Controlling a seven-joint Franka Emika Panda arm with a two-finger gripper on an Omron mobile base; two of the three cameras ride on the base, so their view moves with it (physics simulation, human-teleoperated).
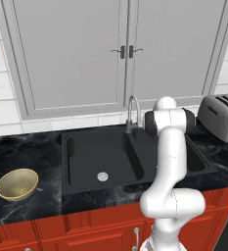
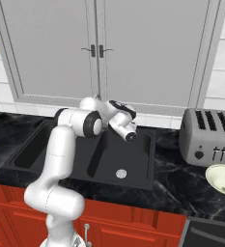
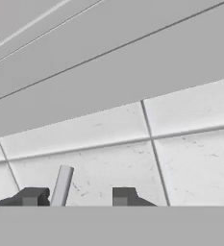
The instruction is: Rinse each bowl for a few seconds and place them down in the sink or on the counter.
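Black counter (image 1: 32, 152), tan-gold mottled bowl (image 1: 17, 184)

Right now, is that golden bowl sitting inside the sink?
No, the golden bowl rests on the counter, left of the sink.

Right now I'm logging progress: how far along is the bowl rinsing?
Nothing looks done yet. The tan-gold bowl sits on the counter left of the sink; the cream bowl sits right of it, by the toaster. In hand: the tool, open and empty, faces the wall tiles near the faucet. Both rinses remain.
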